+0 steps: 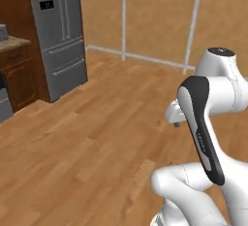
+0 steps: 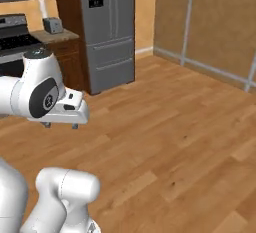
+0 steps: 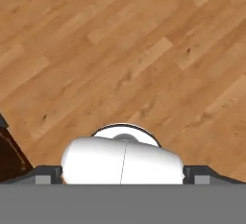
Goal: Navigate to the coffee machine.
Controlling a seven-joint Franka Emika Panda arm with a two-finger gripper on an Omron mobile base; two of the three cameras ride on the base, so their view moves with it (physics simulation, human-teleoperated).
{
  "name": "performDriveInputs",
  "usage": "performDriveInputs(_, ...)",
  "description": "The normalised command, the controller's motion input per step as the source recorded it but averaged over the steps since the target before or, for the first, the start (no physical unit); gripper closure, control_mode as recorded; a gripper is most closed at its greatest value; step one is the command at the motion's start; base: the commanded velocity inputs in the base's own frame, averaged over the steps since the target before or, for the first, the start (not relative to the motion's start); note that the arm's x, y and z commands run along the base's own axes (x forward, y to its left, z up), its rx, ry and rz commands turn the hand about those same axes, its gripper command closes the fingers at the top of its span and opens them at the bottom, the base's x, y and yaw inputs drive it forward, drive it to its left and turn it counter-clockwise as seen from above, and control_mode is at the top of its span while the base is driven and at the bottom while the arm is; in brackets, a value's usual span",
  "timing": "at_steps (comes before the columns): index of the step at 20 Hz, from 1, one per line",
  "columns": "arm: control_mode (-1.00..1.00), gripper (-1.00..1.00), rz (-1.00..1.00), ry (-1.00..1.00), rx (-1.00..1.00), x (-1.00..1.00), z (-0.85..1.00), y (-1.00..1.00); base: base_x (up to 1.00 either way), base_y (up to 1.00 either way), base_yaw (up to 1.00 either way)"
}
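Observation:
The coffee machine is out of view. My gripper [image 2: 60,125] hangs over the bare wooden floor [image 2: 170,137], pointing down from the folded arm. In the left base view the gripper [image 1: 176,122] sits just left of the dark forearm. In the hand view its dark fingertips [image 3: 46,176] stand far apart at the bottom corners, so it is open and holds nothing.
A tall grey fridge [image 1: 60,31] [image 2: 110,27] stands ahead on the left. Beside it are a brown cabinet with a counter [image 2: 60,39], a small toaster [image 2: 52,25] and a stove [image 2: 15,32]. A panelled wall [image 1: 160,16] closes the far side. Open wood floor lies between.

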Motion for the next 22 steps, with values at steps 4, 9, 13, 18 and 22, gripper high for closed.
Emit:
performDriveInputs(4,1.00,-1.00,0.00,0.00,0.00,0.00,0.00,0.00,0.00,-0.13,-0.86)
performDriveInputs(9,1.00,-1.00,0.00,0.00,0.00,0.00,0.00,0.00,0.05,-0.03,-0.84)
performDriveInputs(13,1.00,-1.00,0.00,0.00,0.00,0.00,0.00,0.00,0.18,-0.01,-0.80)
performDriveInputs(18,1.00,-1.00,0.00,0.00,0.00,0.00,0.00,0.00,0.37,0.01,-0.74)
performDriveInputs(22,1.00,-1.00,0.00,0.00,0.00,0.00,0.00,0.00,0.46,0.13,-0.70)
